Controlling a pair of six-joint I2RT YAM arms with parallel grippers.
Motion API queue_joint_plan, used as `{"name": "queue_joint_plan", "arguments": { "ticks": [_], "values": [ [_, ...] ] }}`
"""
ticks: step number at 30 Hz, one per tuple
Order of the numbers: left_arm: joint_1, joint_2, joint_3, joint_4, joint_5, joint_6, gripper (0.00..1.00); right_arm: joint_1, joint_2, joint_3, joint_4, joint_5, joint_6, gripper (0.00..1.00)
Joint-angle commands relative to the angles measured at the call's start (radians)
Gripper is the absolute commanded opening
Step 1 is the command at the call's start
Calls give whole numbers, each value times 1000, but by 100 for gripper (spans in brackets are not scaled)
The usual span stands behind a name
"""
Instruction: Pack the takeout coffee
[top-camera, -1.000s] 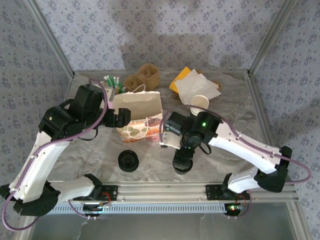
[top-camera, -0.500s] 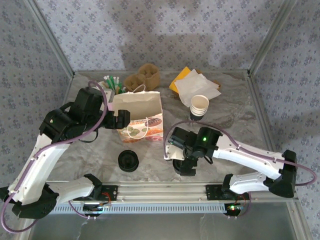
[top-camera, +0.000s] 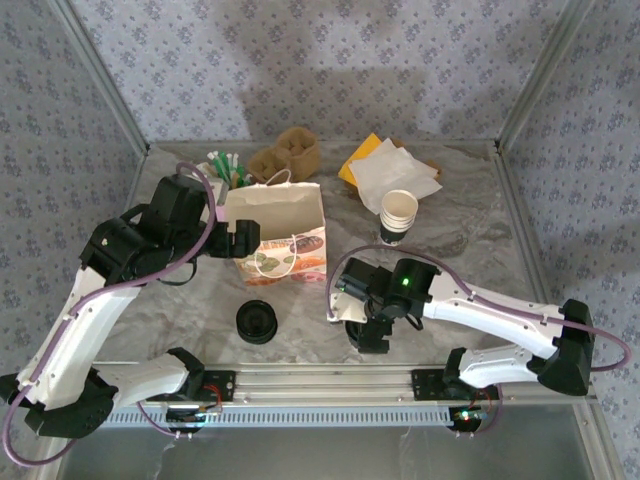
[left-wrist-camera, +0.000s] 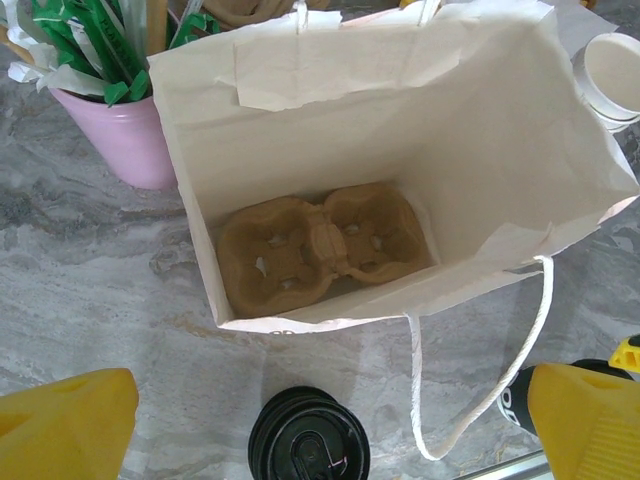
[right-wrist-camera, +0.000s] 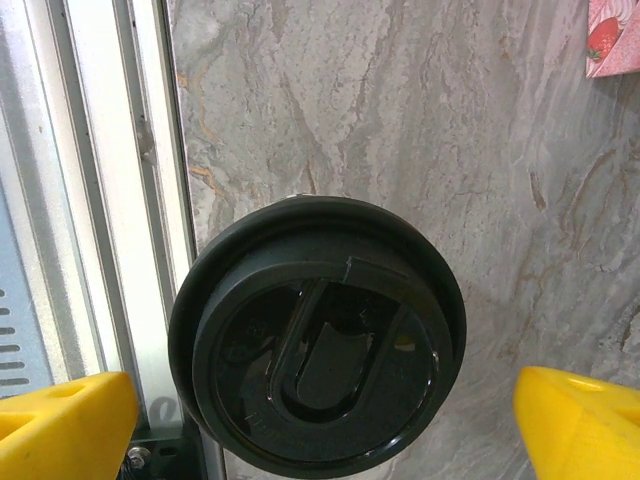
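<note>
**Visitor:** Which step is shown here?

**Guide:** The grasp of the coffee (right-wrist-camera: 318, 335). It stands upright at the near edge of the table (top-camera: 470, 230), just beside the rail and well apart from the paper bag (top-camera: 275, 215). The right end effector (top-camera: 365, 332) hangs directly over its black lid, with its fingers (right-wrist-camera: 60, 420) spread wide on either side and touching nothing. The left end effector (top-camera: 245, 240) hovers by the bag's left side, likewise spread wide and empty.

**Visitor:** What does the next move call for?

**Guide:** In my judgement, the right arm should lower, close on the cup wall below the lid rim and lift. It should then seat the cup upright in a well of the cardboard carrier (left-wrist-camera: 320, 245) on the bag's floor. Too hard a squeeze could pop the lid.

**Visitor:** And the counts?

**Guide:** There is one lidded coffee, one bag and one two-well carrier inside it. There is also one pile of loose lids (top-camera: 257, 322), one stack of lidless cups (top-camera: 398, 215) and one pink pot (left-wrist-camera: 115, 135) of green-wrapped sticks. How many pieces each pile holds cannot be told.
</note>
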Motion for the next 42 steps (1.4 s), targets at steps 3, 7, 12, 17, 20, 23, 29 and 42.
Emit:
{"name": "queue_joint_plan", "arguments": {
  "ticks": [3, 7, 12, 17, 20, 23, 29, 42],
  "values": [
    [9, 2, 9, 21, 7, 6, 100, -18, 17, -8, -10, -43, -2, 96],
    [15, 3, 7, 21, 9, 8, 100, -27, 30, -9, -2, -58, 2, 94],
    [18, 4, 7, 20, 14, 8, 100, -31, 40, -19, -2, -62, 2, 93],
    [24, 6, 6, 20, 17, 9, 100, -33, 37, -42, 16, -53, 12, 92],
    [26, 9, 5, 18, 19, 11, 100, -33, 39, -51, 25, -51, 20, 89],
    [27, 9, 5, 18, 20, 11, 100, -33, 40, -54, 30, -52, 27, 86],
    [27, 12, 5, 20, 24, 10, 100, -38, 44, -55, 35, -51, 30, 81],
    [30, 14, 4, 18, 30, 12, 100, -46, 56, -47, 59, -40, 43, 82]
  ]
}}
